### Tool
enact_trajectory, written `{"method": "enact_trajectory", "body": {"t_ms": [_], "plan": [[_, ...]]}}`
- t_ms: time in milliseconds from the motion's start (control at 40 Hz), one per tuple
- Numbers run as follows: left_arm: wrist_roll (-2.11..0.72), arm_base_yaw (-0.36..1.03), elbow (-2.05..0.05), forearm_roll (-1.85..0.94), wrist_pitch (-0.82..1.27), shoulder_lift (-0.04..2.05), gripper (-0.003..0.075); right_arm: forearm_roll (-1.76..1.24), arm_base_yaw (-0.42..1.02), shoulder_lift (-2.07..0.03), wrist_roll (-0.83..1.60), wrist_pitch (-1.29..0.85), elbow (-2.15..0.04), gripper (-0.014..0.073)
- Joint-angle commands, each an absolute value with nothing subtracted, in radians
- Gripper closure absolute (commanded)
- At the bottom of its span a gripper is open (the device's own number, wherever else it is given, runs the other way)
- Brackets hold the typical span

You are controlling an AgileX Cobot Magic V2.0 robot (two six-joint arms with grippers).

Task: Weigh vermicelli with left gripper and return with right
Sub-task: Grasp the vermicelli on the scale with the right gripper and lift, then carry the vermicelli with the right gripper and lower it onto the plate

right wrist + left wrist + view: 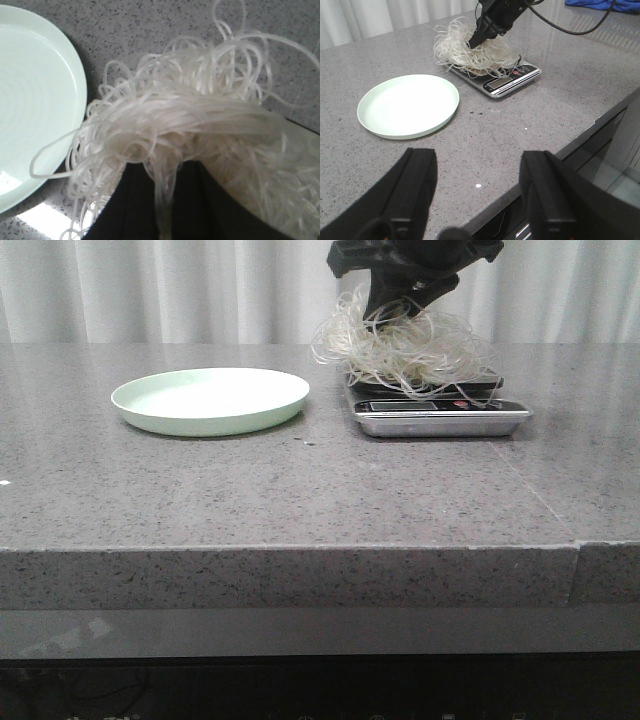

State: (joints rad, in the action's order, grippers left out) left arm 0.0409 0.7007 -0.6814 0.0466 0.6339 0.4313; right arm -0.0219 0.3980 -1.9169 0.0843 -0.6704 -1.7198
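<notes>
Nearest the robot, the left gripper (477,195) hangs over the table's (300,490) front edge with its fingers spread wide and nothing between them. Beyond it sits the bare plate (210,400), pale green and shallow. Farther back and to the right, the vermicelli (405,345) lies heaped on the scale (440,415), a loose nest whose stray loops spill past the platform's edges. The right gripper (476,39) is down in the top of the heap with its fingers closed on a bunch of strands; the right wrist view shows threads draped over the black fingers. The noodles look very light, springy and tangled, likely brittle if squeezed hard. A pinch deep in the dense middle should lift most of the nest together, though outer loops may snag or trail.
</notes>
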Motion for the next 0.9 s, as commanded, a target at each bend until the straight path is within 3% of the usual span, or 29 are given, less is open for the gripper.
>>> {"method": "enact_trajectory", "body": {"t_ms": [0,275,500,875], "plan": [[0.048,0.71,-0.707,0.038,0.562,0.438,0.0261,0.0,0.389,-1.867,0.095,-0.641,-1.752,0.043],[0.048,0.71,-0.707,0.038,0.562,0.438,0.0261,0.0,0.415,-1.808,0.095,-0.661,-1.803,0.043],[0.048,0.71,-0.707,0.038,0.562,0.438,0.0261,-0.009,0.477,-1.783,0.095,-0.704,-1.967,0.043],[0.048,0.71,-0.707,0.038,0.562,0.438,0.0261,-0.105,0.578,-1.841,0.095,-0.571,-2.182,0.043]]}}
